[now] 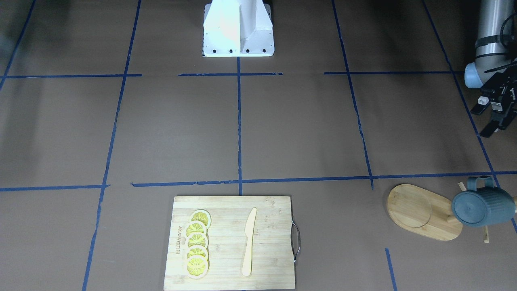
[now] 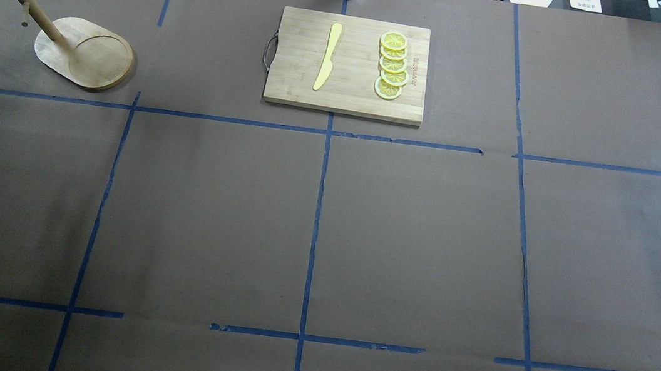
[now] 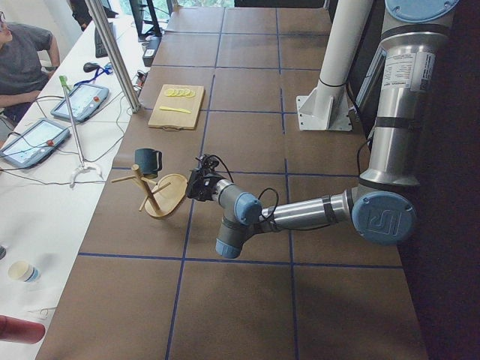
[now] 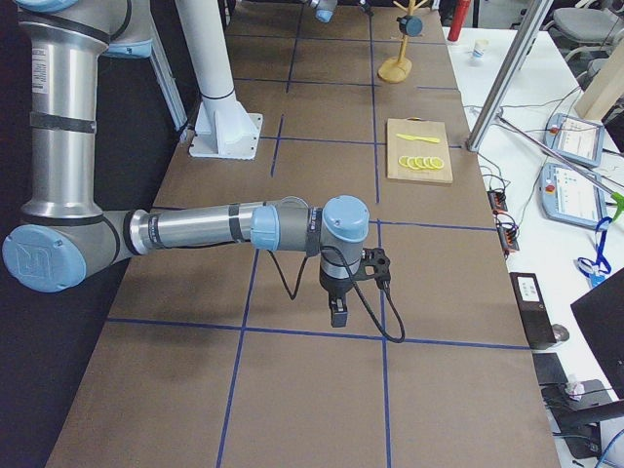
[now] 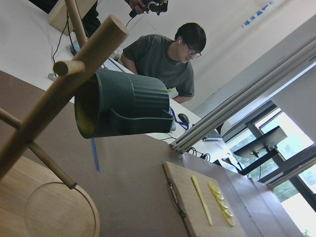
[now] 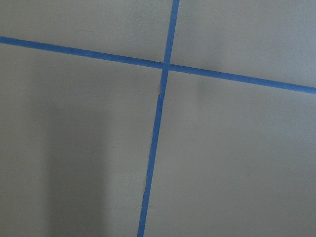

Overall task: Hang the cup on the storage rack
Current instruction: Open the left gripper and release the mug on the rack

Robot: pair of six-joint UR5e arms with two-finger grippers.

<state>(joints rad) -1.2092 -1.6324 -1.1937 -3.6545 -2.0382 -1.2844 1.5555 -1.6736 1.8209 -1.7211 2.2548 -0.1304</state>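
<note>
**Mug on the rack, left gripper clear of it**

The dark blue-grey ribbed cup (image 1: 484,207) sits on the light bamboo mug-tree storage rack (image 1: 420,212), hung on one of its side arms, handle towards the robot. The left gripper (image 1: 484,120) hangs apart from it, fingers spread and empty. A rectangular bamboo cutting board (image 1: 226,266) carries five lemon slices (image 1: 197,238) and a pale yellow knife (image 1: 249,241).

One cup (image 1: 482,207) and one storage rack (image 1: 420,212) were counted. One cutting board (image 1: 226,258), one yellow knife (image 1: 249,241) and five lemon slices (image 1: 197,242) were counted as well.
</note>
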